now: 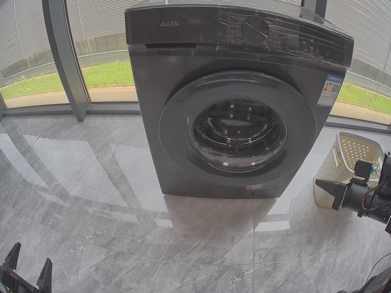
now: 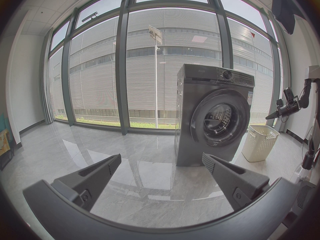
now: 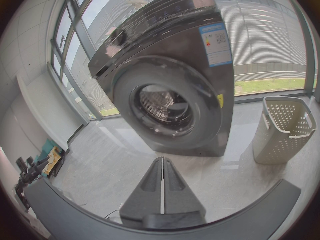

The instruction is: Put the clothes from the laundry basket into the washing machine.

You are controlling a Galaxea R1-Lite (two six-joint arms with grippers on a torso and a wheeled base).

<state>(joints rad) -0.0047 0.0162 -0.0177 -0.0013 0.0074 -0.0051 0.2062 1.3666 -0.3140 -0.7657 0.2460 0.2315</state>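
Laundry basket on the floor beside the shut washing machine.
It and the drum both look empty, so progress is unclear; my left gripper has fingers apart, my right gripper fingers together, empty.

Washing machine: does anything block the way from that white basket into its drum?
Yes: the round glass door of the washing machine is shut over its opening. The laundry basket stands on the floor beside it, with bare floor between them.
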